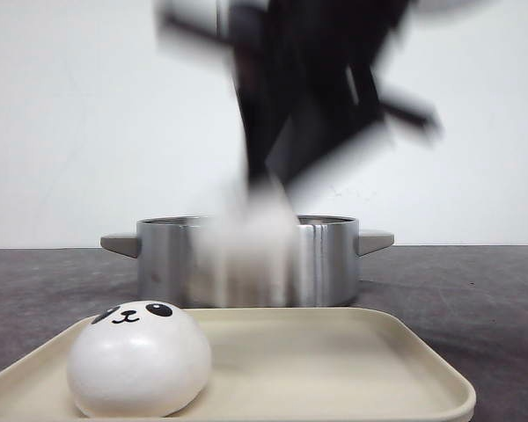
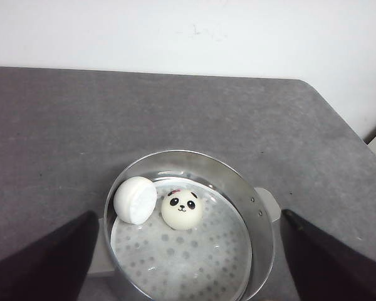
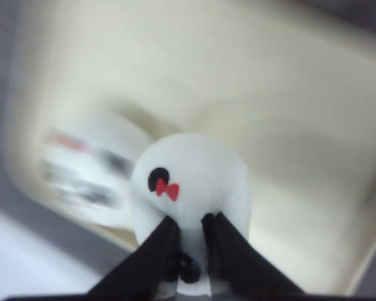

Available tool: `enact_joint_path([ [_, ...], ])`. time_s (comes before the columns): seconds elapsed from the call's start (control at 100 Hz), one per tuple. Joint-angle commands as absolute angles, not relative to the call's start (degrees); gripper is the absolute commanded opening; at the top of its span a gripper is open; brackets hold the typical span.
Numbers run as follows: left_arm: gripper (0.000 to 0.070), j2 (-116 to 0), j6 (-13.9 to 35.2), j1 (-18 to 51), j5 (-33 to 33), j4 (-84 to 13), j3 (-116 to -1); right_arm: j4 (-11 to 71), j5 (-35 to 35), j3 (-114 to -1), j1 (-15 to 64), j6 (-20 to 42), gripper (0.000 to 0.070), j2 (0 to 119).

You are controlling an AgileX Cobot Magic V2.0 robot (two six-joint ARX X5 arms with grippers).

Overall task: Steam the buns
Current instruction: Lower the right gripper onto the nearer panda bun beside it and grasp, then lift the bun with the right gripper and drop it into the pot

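The right gripper (image 3: 189, 241) pinches a bun (image 3: 191, 188) above the tray (image 1: 352, 352), likely bound for the pot (image 2: 257, 251) behind; left gripper spread

Plain white wall (image 1: 70, 123) behind grey table (image 2: 81, 119)

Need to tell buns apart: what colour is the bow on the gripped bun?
Red, beside a black ear on the white bun held in the right gripper; right wrist view shows it best.
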State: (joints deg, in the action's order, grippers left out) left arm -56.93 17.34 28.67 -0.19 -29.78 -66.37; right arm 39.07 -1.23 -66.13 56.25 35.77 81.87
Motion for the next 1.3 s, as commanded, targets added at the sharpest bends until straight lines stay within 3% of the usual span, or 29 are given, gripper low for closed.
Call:
enact_joint_path([
  [0.0, 0.0552, -57.4, 17.3, 29.0, -0.2, -29.1, -67.2, 37.7, 2.8, -73.1, 56.9, 31.9, 0.0, 79.6],
  [0.12, 0.0551, -57.4, 17.3, 29.0, -0.2, -28.9, -67.2, 37.6, 9.0, -81.5, 53.3, 23.6, 0.0, 79.9],
  [0.24, 0.0551, -57.4, 17.3, 29.0, -0.2, -28.8, -67.2, 37.2, 8.0, -85.6, 46.5, 19.4, 0.0, 83.9],
  [0.43, 0.0551, -57.4, 17.3, 29.0, -0.2, -29.2, -67.2, 37.0, -1.2, -85.7, 38.2, 19.0, 0.0, 93.3],
  [0.75, 0.0551, -57.4, 17.4, 29.0, 1.6, -40.1, -67.1, 37.6, -1.8, -85.7, 35.8, 18.6, 0.0025, 104.7],
  [0.83, 0.0551, -57.6, 17.4, 29.3, 3.0, -43.4, -66.8, 37.5, -2.9, -85.7, 35.8, 18.6, 0.0122, 105.6],
  [0.95, 0.0551, -58.6, 17.4, 31.0, 5.3, -46.1, -65.9, 38.1, -3.7, -85.7, 35.5, 18.5, 0.0428, 106.4],
  [1.01, 0.0551, -59.6, 17.4, 32.1, 6.3, -47.0, -65.3, 38.1, -3.7, -85.7, 35.4, 18.5, 0.0502, 106.7],
  [1.23, 0.0551, -65.4, 18.6, 37.7, 8.0, -47.4, -61.8, 38.2, -3.8, -86.2, 35.0, 18.6, 0.0498, 106.4],
  [1.26, 0.0551, -66.5, 18.6, 38.6, 8.0, -47.4, -61.6, 38.6, -4.6, -86.5, 34.8, 18.6, 0.045, 106.0],
  [1.29, 0.0551, -67.7, 18.6, 39.5, 8.0, -47.4, -61.4, 39.2, -5.3, -87.0, 34.5, 18.6, 0.0326, 105.4],
])
